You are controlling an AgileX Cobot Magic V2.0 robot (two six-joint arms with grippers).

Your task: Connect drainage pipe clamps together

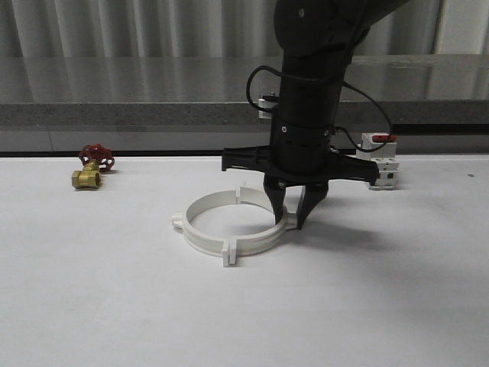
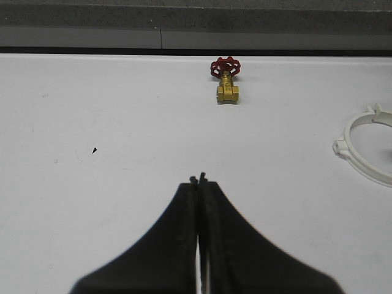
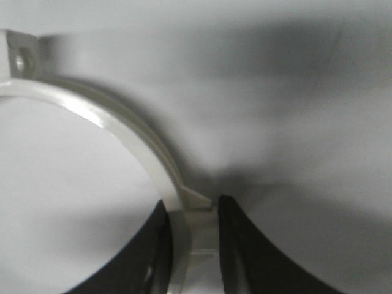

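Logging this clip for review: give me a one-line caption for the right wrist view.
Right gripper straddling the wall of the white drainage pipe clamps on the white table.

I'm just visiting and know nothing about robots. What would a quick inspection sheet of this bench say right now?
Surface: white table, bare at the front.
Job's things: drainage pipe clamps lie as a ring.
Clutter: brass valve with red handwheel; white breaker with red switch.
Grippers: right gripper straddles the ring's band; left gripper shut, holding nothing.
Cables: black cable loops beside the right arm.
Surroundings: grey ledge, corrugated wall behind.
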